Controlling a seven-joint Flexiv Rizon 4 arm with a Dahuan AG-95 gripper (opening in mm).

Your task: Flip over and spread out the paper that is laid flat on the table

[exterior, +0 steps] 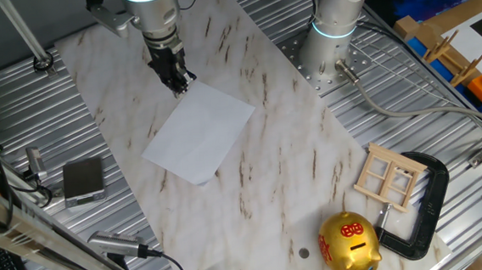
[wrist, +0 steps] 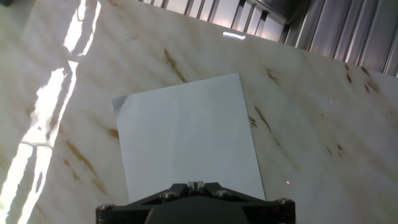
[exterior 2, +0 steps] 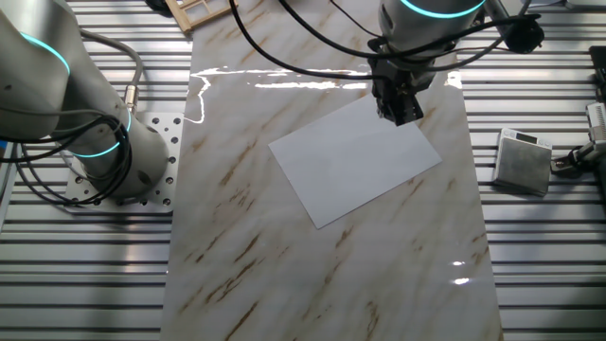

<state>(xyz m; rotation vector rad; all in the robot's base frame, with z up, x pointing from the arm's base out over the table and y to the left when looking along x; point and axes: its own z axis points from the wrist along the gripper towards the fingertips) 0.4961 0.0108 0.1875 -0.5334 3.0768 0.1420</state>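
While our gripper (exterior: 178, 81) hovers w/ fingers closed together above the paper, not holding it, the sheet lies flat on the table (exterior: 292, 140), stretching ahead of us.

You had the paper (exterior: 200, 130) plain white, blank, no print. The table (exterior: 312, 177) was white marble-patterned with thin brown streaks. The gripper (exterior: 176, 78) was black, under a silver wrist with a cyan ring. The piggy bank (exterior: 349, 245) was gold with red markings. The pad (exterior: 83, 179) was grey. The clamp (exterior: 425, 207) was black; the small frame (exterior: 388, 176) pale wood. The surrounding surface (exterior: 471, 136) was ribbed silver metal.
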